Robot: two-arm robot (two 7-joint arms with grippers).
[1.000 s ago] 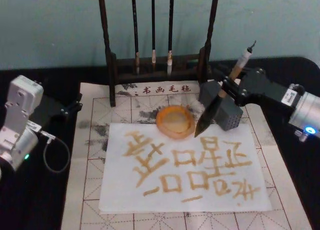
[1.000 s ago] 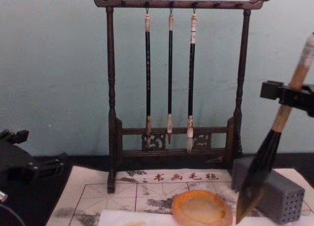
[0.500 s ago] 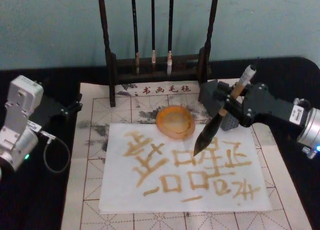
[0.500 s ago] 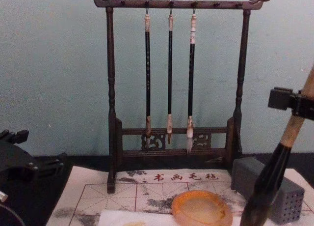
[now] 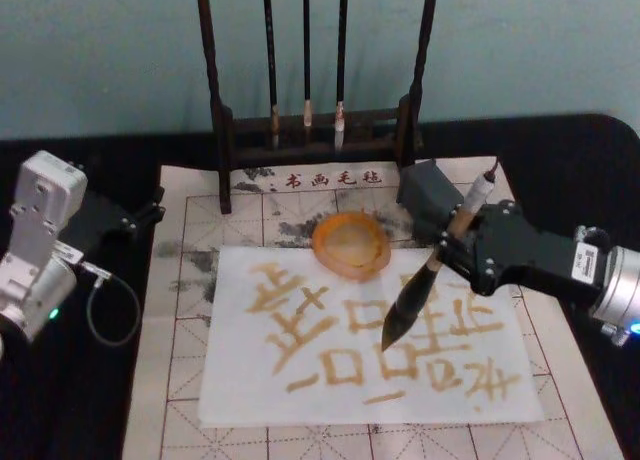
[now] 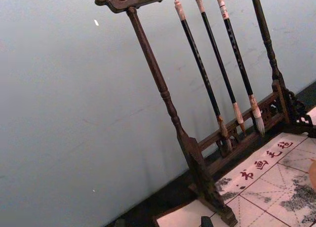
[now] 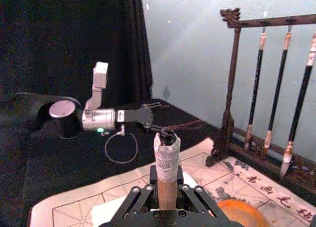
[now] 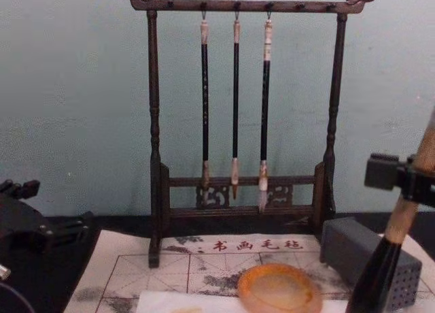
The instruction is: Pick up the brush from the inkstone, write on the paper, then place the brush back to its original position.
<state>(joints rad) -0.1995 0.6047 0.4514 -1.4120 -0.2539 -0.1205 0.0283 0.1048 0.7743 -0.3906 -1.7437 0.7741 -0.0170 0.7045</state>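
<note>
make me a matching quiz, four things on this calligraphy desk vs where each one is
1 brush
2 inkstone
3 thin brushes
4 left gripper

a hanging on the rack
b parked beside the mat's left edge
c held by the right gripper, tip over the paper
d at the paper's far edge

Pairs: 1-c, 2-d, 3-a, 4-b

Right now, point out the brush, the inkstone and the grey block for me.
brush [image 5: 405,312], head view, on the dark bristle belly.
inkstone [image 5: 350,242], head view, on its pale centre.
grey block [image 8: 350,252], chest view, on its front face, left of the brush.
</note>
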